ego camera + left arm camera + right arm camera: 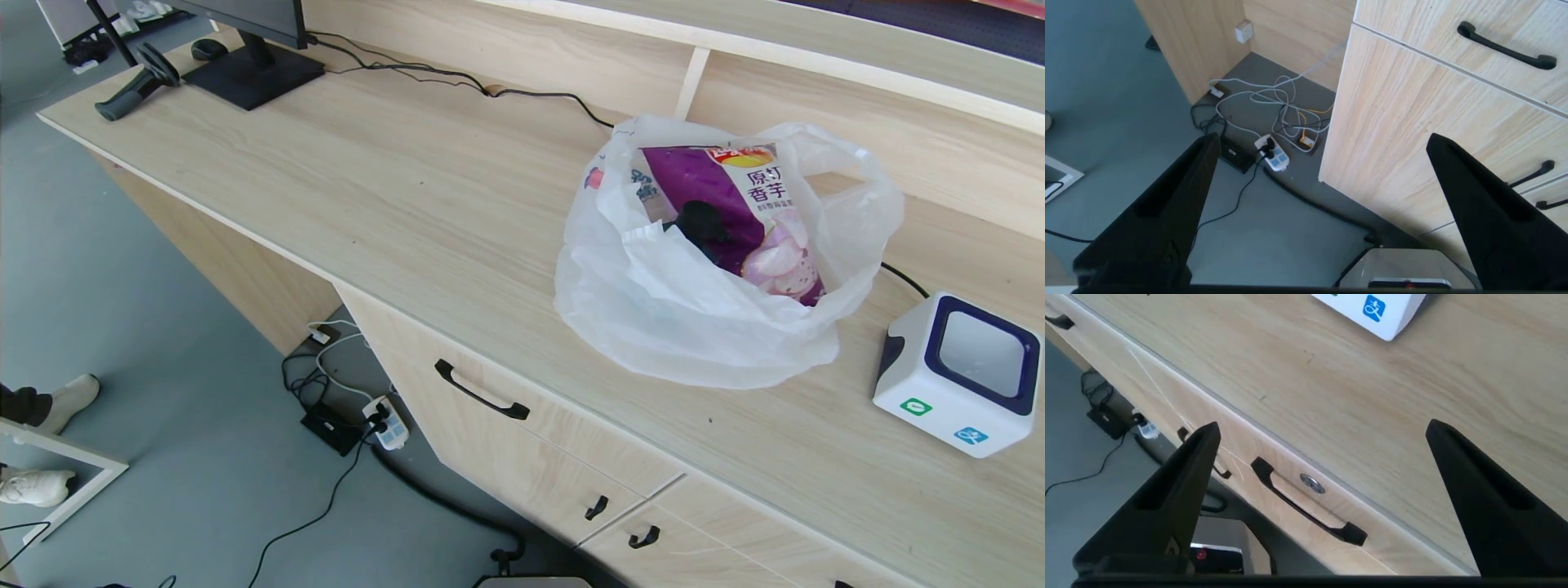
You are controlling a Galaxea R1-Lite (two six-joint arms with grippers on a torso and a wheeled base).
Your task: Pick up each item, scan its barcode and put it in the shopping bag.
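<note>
A thin white plastic shopping bag (718, 327) sits open on the wooden counter (392, 188). Inside it lies a purple chip packet (735, 204) with a small black item (700, 222) resting against it. A white box scanner (959, 374) with a dark-framed window stands on the counter to the right of the bag; its corner (1376, 310) is in the right wrist view. My left gripper (1319, 216) hangs open over the floor in front of the drawers, holding nothing. My right gripper (1323, 502) is open above the counter's front edge near the scanner, also with nothing in it.
A monitor base (253, 73), a mouse (209, 49) and a handheld scanner (135, 86) sit at the counter's far left. Cables (457, 77) run along the back. Drawers with black handles (482, 392) lie below. A power strip and cords (1274, 155) are on the floor.
</note>
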